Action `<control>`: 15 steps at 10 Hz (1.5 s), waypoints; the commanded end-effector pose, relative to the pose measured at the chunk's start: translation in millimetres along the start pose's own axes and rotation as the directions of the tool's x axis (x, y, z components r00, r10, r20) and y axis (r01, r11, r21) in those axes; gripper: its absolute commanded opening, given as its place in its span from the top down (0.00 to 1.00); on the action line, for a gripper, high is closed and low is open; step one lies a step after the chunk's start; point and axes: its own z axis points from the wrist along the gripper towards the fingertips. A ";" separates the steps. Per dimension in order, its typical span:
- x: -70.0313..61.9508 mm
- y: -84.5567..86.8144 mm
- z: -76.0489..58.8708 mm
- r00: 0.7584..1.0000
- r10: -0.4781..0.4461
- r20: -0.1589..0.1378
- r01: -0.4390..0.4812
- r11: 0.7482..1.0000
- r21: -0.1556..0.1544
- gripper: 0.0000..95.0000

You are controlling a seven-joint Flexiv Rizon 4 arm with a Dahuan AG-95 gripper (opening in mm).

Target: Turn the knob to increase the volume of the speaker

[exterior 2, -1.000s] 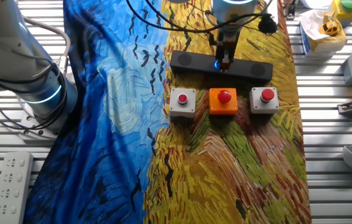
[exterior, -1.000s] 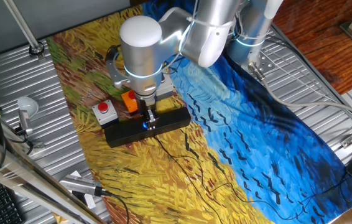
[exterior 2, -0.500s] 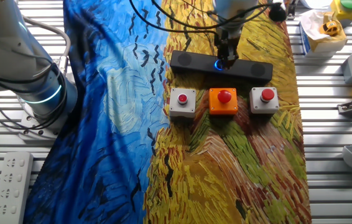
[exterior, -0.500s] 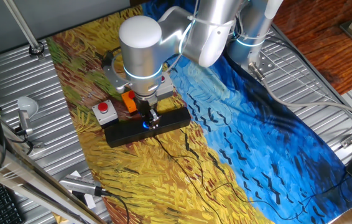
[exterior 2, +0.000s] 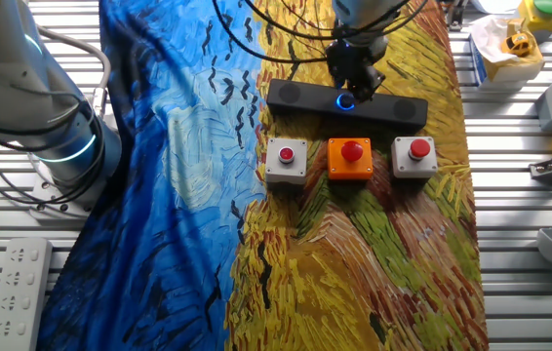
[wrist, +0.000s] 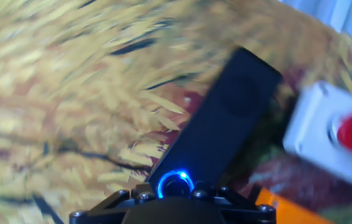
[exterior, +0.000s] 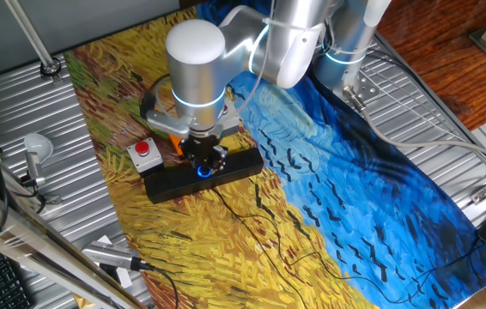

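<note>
Hand view: gripper (wrist: 176, 194) at knob (wrist: 175, 184) on speaker (wrist: 226, 118); grip state unclear. Turning step; next, rotate further.

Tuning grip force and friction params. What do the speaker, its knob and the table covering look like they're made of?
The speaker: matte black, probably plastic; flat and dull, no glare.
The knob: looks like smooth black plastic or metal, cannot tell which; a glowing blue ring surrounds it.
The cloth: printed fabric, soft; it folds and drapes over the table edge.
The gripper sits at the knob; its fingers are hidden, so pad material is unknown.
</note>
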 end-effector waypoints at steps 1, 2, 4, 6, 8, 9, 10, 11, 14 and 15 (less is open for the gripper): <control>-3.3 -5.3 4.6 0.439 -0.898 0.038 0.898 0.439 0.005 0.60; -4.1 -6.8 5.4 0.424 -0.905 0.038 0.905 0.425 0.003 0.60; -5.4 -9.2 7.1 0.407 -0.913 0.039 0.913 0.407 0.000 0.60; -5.0 -10.4 10.8 0.393 -0.918 0.048 0.919 0.394 -0.003 0.60; -4.6 -11.1 13.3 0.404 -0.913 0.060 0.915 0.403 -0.015 0.60; -4.0 -10.7 13.5 0.412 -0.909 0.063 0.911 0.411 -0.019 0.60; -3.1 -10.2 13.7 0.425 -0.903 0.064 0.905 0.425 -0.021 0.60; -1.0 -9.3 13.7 0.451 -0.890 0.063 0.892 0.451 -0.023 0.60; 4.9 -8.3 9.8 0.516 -0.855 0.060 0.857 0.515 -0.030 0.40; 5.7 -6.8 8.0 0.527 -0.848 0.058 0.850 0.526 -0.031 0.40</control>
